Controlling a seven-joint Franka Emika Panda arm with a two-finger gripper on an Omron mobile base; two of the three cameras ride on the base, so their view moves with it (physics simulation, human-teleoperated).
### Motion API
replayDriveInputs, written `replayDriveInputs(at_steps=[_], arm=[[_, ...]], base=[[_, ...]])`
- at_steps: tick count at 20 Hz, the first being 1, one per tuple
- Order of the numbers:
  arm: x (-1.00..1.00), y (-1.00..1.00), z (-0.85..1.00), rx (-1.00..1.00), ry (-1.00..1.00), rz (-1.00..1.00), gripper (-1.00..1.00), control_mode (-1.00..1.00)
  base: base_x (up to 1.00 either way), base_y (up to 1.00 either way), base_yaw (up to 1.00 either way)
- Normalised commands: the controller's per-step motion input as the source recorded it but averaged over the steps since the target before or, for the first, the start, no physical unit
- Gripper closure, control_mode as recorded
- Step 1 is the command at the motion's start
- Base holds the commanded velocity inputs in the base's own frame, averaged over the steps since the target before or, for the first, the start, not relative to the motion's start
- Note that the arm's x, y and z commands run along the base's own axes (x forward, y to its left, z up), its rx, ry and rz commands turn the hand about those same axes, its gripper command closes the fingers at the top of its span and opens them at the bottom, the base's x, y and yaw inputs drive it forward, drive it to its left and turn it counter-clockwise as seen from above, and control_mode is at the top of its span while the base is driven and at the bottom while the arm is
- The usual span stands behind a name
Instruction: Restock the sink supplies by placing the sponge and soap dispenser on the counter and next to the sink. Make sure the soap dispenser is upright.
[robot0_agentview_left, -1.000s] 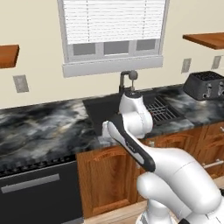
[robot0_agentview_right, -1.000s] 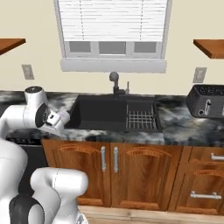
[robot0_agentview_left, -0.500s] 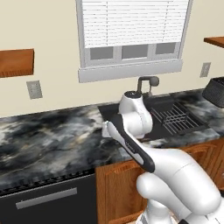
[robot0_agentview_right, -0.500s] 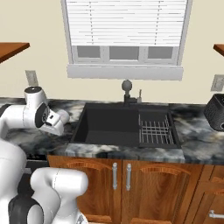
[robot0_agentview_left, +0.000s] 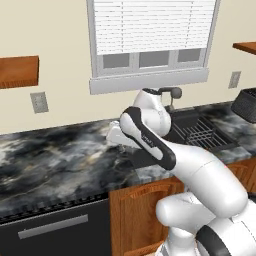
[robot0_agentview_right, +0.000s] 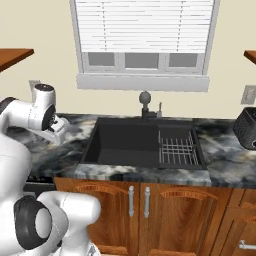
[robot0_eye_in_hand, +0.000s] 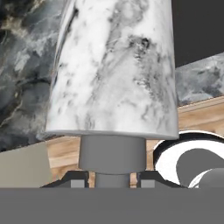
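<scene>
Black-grey marbled stone counter (robot0_agentview_left: 55, 165) waits below; closed gripper (robot0_eye_in_hand: 113, 178) holds the marbled white cylindrical soap dispenser (robot0_eye_in_hand: 114, 70): lower it slowly, upright.

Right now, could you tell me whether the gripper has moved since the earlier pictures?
Yes, the gripper has moved up, higher above the counter.
</scene>
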Motion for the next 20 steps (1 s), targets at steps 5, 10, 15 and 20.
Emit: replayDriveInputs(at_steps=[5, 10, 15, 20], arm=[[0.14, 0.43, 0.05, 0.21, 0.25, -0.02, 1.0, -1.0], [0.49, 0.0, -0.07, 0.19, 0.2, -0.02, 1.0, -1.0], [0.58, -0.04, -0.21, 0.06, 0.09, 0.0, 1.0, -1.0], [0.61, 0.01, -0.2, 0.04, 0.24, 0.0, 1.0, -1.0]], base=[[0.0, 0.0, 0.0], [0.0, 0.0, 0.0], [0.0, 0.0, 0.0], [0.0, 0.0, 0.0]])
